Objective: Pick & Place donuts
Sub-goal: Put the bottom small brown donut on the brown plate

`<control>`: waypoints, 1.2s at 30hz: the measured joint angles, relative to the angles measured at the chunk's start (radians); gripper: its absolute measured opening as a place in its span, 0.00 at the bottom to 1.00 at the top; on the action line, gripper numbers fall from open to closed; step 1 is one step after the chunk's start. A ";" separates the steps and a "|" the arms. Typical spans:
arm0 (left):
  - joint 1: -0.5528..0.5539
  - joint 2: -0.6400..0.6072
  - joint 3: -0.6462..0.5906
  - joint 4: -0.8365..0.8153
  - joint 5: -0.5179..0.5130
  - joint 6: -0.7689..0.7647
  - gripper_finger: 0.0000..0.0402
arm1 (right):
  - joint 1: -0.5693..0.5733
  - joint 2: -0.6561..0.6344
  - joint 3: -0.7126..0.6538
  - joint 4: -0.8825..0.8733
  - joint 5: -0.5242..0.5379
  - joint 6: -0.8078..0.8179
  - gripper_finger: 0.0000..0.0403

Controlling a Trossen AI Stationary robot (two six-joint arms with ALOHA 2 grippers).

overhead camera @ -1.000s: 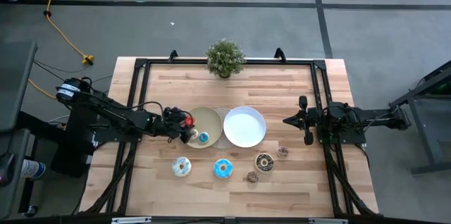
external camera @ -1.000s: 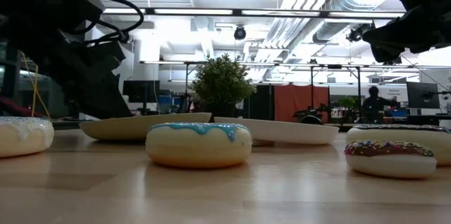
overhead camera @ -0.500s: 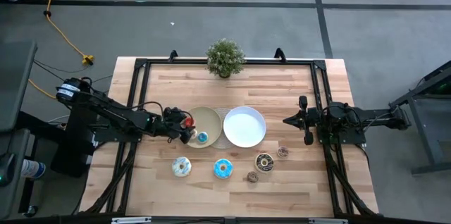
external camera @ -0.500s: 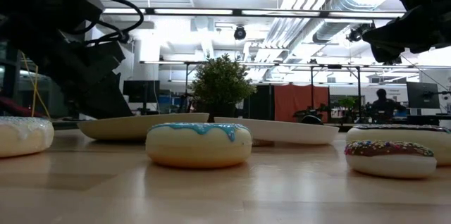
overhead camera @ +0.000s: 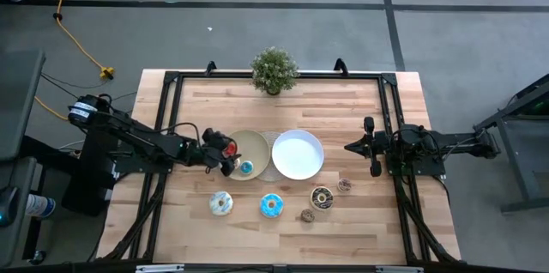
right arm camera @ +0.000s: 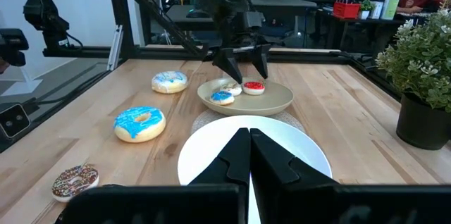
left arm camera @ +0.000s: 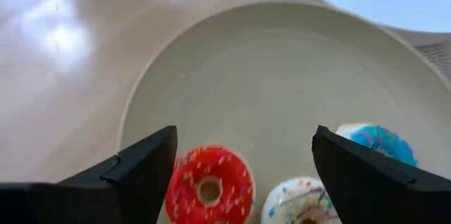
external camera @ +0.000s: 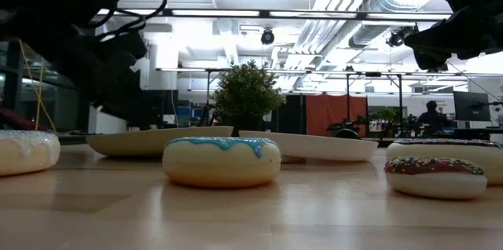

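Lifting away from the beige plate (overhead camera: 255,146), our left gripper (left arm camera: 243,155) is now hovering above its rim with fingers spread wide and empty. Directly beneath it we are seeing the red donut (left arm camera: 209,186), with a white sprinkled donut (left arm camera: 301,201) and a blue donut (left arm camera: 377,141) just beside. Our right gripper (right arm camera: 249,146) is waiting closed beyond the white plate (overhead camera: 298,154) on the bench (overhead camera: 343,101).

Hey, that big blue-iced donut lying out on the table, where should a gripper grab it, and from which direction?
Probably from straight above: the blue-iced donut lies flat on the table. Either close on opposite outer sides, or put one finger through the hole and pinch the ring wall.
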 joint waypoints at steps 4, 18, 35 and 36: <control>0.000 0.000 0.026 0.016 -0.009 0.112 0.80 | 0.000 0.000 0.000 0.000 0.000 0.000 0.00; 0.000 0.000 0.202 0.037 0.134 0.400 0.79 | 0.000 0.000 0.000 0.000 0.000 0.000 0.00; 0.001 0.046 0.583 -0.368 0.178 0.338 0.79 | 0.000 0.000 0.000 0.000 0.000 0.000 0.00; 0.001 0.053 0.602 -0.384 0.183 0.325 0.79 | 0.000 0.000 0.000 0.000 0.000 0.000 0.00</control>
